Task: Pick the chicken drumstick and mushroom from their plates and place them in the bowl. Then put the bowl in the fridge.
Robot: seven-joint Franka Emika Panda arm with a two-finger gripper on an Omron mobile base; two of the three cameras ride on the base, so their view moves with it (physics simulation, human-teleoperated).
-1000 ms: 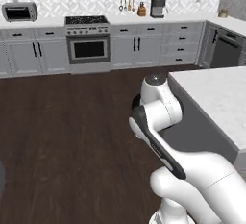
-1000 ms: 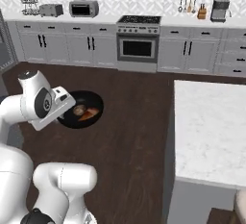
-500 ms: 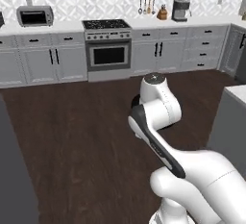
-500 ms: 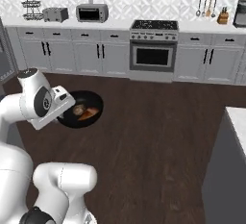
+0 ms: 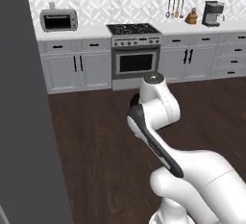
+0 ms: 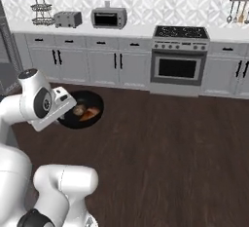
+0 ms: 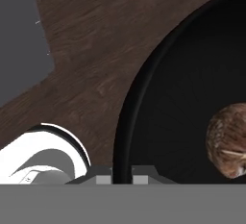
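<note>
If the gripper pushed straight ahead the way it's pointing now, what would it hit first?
Likely the dark wood floor. The gripper is shut on the bowl rim and points down past it, with bare floor beyond; depth is hard to judge.

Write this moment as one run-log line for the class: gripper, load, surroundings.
gripper: shut on bowl rim | load: mushroom and chicken drumstick in bowl | carried above dark wood floor | stove ahead

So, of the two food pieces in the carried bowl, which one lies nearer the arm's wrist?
The mushroom, the rounded brownish lump. It sits on the wrist side of the bowl, while the orange-brown chicken drumstick lies beside it, farther out.
</note>
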